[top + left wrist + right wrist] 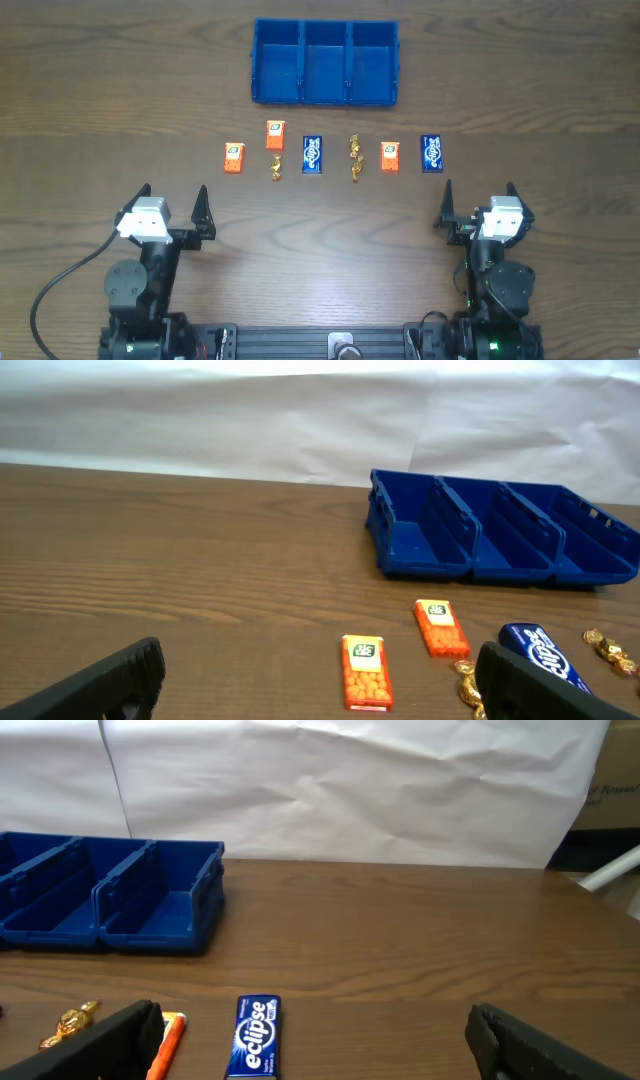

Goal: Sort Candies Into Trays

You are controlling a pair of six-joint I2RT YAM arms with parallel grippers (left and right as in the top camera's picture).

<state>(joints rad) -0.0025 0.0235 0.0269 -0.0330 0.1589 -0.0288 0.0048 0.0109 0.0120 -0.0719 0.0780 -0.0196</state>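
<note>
Left tool (172, 200) and right tool (479, 197) both wide open, empty. Candy row (313, 153) on desk (90, 120), between tools and far tray (325, 100). Leftmost orange box (233, 157), long axis near–far, lies far-right of left tool; left arm nearer.

Blue three-compartment tray (325, 98): set upright, well ahead of both grippers.
Orange mint boxes, laid flat: near box (233, 157) and far box (274, 135) ahead of the left gripper (175, 205); third box (389, 156) ahead of the right gripper (478, 205).
Blue gum packs: central pack (313, 153) between the grippers; outer pack (431, 153) nearest the right gripper.
Gold-wrapped candies: single candy (276, 166) beside the central pack; farther candy (354, 147) and nearer candy (356, 171) beside the third box.
</note>
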